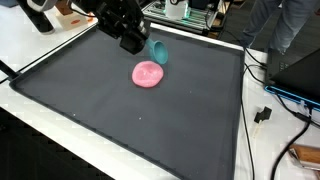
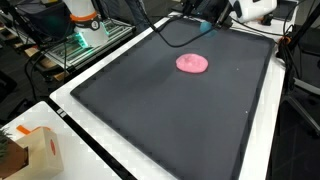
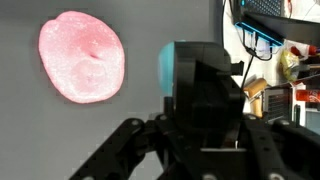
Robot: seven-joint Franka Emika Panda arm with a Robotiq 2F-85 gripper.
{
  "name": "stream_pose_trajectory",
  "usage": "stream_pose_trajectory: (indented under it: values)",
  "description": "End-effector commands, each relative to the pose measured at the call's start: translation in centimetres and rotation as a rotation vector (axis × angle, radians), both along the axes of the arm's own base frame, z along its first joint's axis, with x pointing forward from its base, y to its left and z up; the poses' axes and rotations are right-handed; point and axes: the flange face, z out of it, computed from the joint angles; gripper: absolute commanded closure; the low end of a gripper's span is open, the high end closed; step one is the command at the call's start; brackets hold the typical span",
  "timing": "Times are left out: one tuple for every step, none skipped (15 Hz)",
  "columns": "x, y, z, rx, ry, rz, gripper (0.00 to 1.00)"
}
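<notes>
A pink round blob (image 1: 148,74) lies flat on the dark grey mat (image 1: 120,110), towards its far side; it also shows in the other exterior view as the pink blob (image 2: 192,63) and in the wrist view as the pink blob (image 3: 82,57). A small teal cup (image 1: 158,50) hangs tilted just beyond the blob. My black gripper (image 1: 146,46) is at the cup with its fingers drawn together on it. In the wrist view only a teal edge of the cup (image 3: 166,70) shows beside the fingers of the gripper (image 3: 200,62); the rest is hidden. The gripper (image 2: 203,27) hovers at the mat's far edge.
A white table rim (image 1: 40,110) surrounds the mat. Cables and a plug (image 1: 263,115) lie to one side. A cardboard box (image 2: 30,152) sits at a near corner. Shelving and equipment (image 2: 85,30) crowd the back, and a person (image 1: 275,25) stands nearby.
</notes>
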Motion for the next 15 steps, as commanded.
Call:
stream_pose_trajectory:
  values:
    - [-0.6,-0.5,-0.7,0.061,0.01,0.013,0.75]
    - [-0.7,-0.6,-1.0,0.065,0.014,0.018,0.75]
    - [-0.8,-0.6,-1.3,0.069,0.019,0.021,0.75]
    - [-0.9,-0.7,-1.5,0.073,0.024,0.023,0.75]
    - [-0.9,-0.8,-1.8,0.074,0.025,0.019,0.75]
    - [-1.0,-0.8,-1.9,0.078,0.028,0.02,0.75]
    - [-1.1,-0.9,-2.1,0.08,0.028,0.02,0.75]
    - [-1.0,-0.9,-2.3,0.082,0.026,0.018,0.75]
    - [-1.1,-1.0,-2.5,0.092,0.029,0.021,0.75]
    - [-1.0,-1.1,-2.7,0.095,0.028,0.019,0.75]
    - [-1.0,-1.2,-2.8,0.099,0.029,0.019,0.75]
    - [-1.0,-1.3,-3.0,0.102,0.031,0.015,0.75]
    - [-1.0,-1.4,-3.2,0.105,0.033,0.013,0.75]
    - [-1.0,-1.5,-3.3,0.108,0.037,0.01,0.75]
    - [-1.0,-1.6,-3.4,0.11,0.039,0.008,0.75]
